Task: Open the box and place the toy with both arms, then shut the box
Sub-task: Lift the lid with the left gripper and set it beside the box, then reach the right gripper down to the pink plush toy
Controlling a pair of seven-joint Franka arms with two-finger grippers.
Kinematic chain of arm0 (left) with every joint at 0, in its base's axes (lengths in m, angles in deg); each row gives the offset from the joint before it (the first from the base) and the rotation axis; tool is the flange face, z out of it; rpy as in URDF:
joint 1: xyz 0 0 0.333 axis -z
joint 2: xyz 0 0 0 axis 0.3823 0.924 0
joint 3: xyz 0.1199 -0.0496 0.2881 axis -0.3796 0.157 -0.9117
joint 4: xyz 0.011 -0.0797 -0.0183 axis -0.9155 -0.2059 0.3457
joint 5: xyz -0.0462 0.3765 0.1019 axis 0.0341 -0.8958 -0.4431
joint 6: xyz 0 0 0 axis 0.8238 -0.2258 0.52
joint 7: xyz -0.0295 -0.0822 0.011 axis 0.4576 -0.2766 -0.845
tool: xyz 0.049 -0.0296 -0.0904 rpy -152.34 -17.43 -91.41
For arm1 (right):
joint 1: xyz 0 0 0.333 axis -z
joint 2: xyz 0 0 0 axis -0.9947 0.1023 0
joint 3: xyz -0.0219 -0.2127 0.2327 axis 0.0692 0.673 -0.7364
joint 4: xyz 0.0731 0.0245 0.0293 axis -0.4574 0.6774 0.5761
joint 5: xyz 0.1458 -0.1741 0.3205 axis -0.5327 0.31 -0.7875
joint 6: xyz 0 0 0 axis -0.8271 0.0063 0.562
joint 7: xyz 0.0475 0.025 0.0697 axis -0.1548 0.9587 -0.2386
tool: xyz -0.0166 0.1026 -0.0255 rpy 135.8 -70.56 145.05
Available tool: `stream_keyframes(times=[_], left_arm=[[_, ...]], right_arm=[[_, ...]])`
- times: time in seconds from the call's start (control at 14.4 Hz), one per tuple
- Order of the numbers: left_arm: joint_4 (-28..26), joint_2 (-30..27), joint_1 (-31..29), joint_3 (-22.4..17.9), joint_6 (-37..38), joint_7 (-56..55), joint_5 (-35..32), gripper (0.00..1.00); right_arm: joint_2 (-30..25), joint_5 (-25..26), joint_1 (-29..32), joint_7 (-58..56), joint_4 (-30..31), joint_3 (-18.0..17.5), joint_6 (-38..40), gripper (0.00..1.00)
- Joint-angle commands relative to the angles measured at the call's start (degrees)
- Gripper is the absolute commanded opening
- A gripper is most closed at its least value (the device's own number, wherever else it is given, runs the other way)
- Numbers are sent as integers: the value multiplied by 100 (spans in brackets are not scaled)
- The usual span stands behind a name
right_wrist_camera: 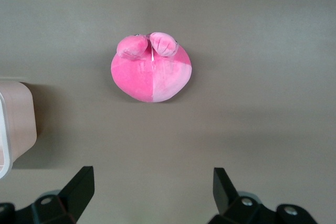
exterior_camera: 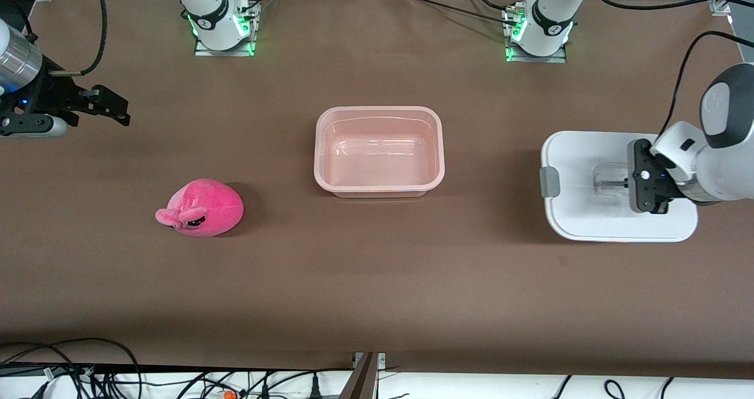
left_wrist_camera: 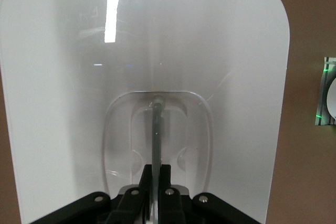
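Observation:
The box's pinkish tub (exterior_camera: 323, 151) stands open and empty mid-table. Its white lid (exterior_camera: 589, 216) with a grey clip (exterior_camera: 549, 182) lies flat toward the left arm's end of the table, apart from the tub; I cannot tell if it rests on the table. My left gripper (exterior_camera: 627, 182) is shut on the thin bar of the lid's clear recessed handle (left_wrist_camera: 157, 124); the lid (left_wrist_camera: 68, 87) fills the left wrist view. The pink plush toy (exterior_camera: 203, 208) lies toward the right arm's end, nearer the front camera than the tub. My right gripper (exterior_camera: 115, 107) hangs open and empty above the table, with the toy (right_wrist_camera: 151, 74) ahead of it (right_wrist_camera: 152, 182).
A corner of the tub (right_wrist_camera: 18, 124) shows at the edge of the right wrist view. Both arm bases (exterior_camera: 224, 27) (exterior_camera: 539, 33) stand along the table's edge farthest from the front camera. Cables run along the edge nearest that camera.

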Motion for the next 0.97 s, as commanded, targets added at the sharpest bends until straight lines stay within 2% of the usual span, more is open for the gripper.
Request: stream_keyframes(times=[0.0, 0.42, 0.83, 0.9], left_arm=[[14, -191, -2, 64, 119, 273, -512, 0], [5, -253, -115, 47, 31, 247, -803, 0], [155, -323, -107, 64, 57, 212, -786, 0], [155, -315, -107, 64, 48, 185, -769, 0]], right_arm=[[64, 90, -1, 15, -129, -11, 13, 100], [72, 29, -10, 59, -129, -20, -13, 100], [1134, 55, -63, 15, -129, -2, -119, 100], [1232, 38, -80, 15, -120, -11, -328, 100]])
